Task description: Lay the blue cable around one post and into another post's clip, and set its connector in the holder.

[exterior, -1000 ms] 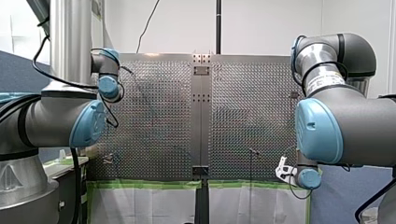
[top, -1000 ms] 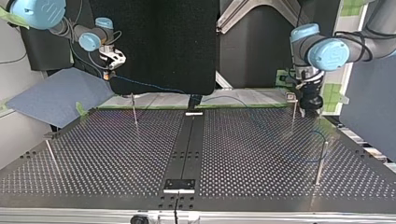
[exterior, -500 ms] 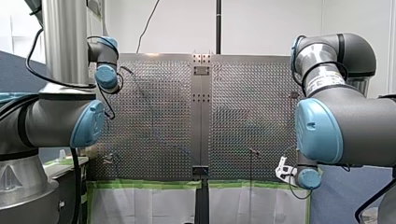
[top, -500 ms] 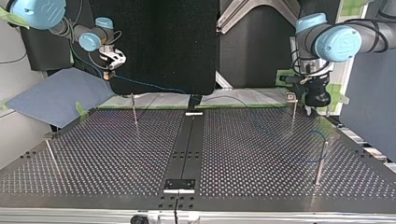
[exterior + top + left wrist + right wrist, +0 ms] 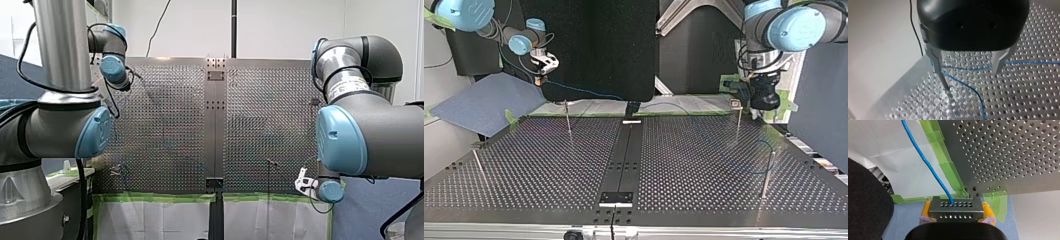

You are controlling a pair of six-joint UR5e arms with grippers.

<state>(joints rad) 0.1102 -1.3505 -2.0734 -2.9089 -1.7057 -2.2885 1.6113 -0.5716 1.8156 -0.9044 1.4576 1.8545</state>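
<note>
My right arm's yellow-padded fingers (image 5: 986, 208) are clamping the metal connector (image 5: 955, 210) between them, the blue cable (image 5: 930, 168) running ahead from it. My left arm's metal fingers (image 5: 935, 60) are standing apart, empty, the cable lying on the perforated worktop (image 5: 1028, 82) beneath them.

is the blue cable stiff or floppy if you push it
Probably floppy: the blue cable curves loosely away from the connector held in the right hand. Likely light, spanning open air with little sag. On the table it lies in loose bends, so a push would probably just shift it.
</note>
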